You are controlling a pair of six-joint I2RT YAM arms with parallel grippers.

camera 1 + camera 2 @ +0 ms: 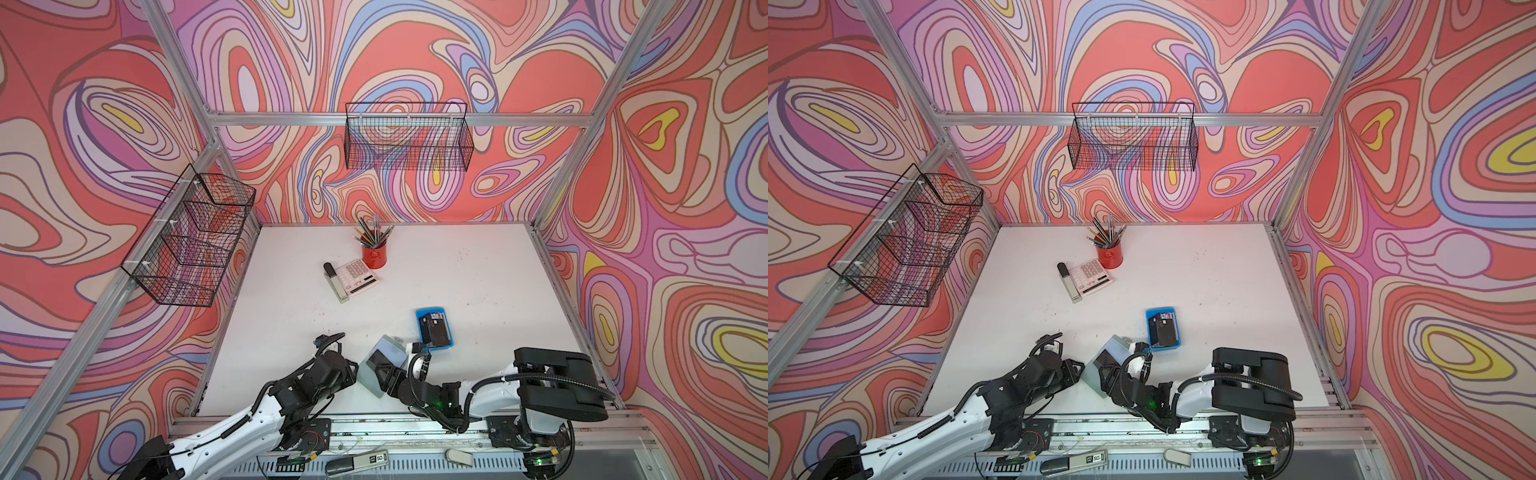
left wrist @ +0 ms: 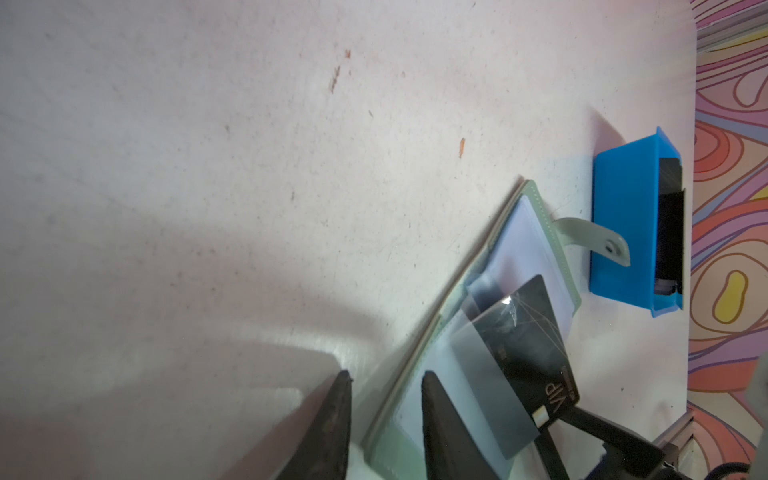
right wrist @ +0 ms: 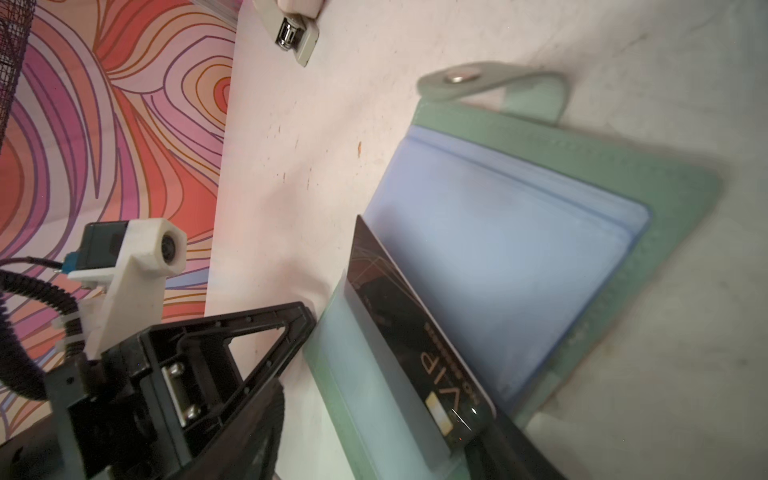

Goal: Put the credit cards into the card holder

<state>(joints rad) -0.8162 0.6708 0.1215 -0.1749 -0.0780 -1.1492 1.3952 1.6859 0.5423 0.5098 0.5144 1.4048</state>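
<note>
Sliding stiffly, the thin, slick black VIP credit card sits half inside the floppy sage-green leather-like card holder, whose cover edge the left hand straddles with parted fingers, while the right hand looks parted behind the card's outer end, best pushed there.

A red cup of pencils stands at centre of both top views on the white surface, a calculator just below-left, a stapler alongside. A blue tray sits lower right.

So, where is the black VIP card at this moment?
In the left wrist view the black VIP card sits partly inside a clear sleeve of the open card holder, at the table's front middle between both grippers, near the blue tray.
</note>
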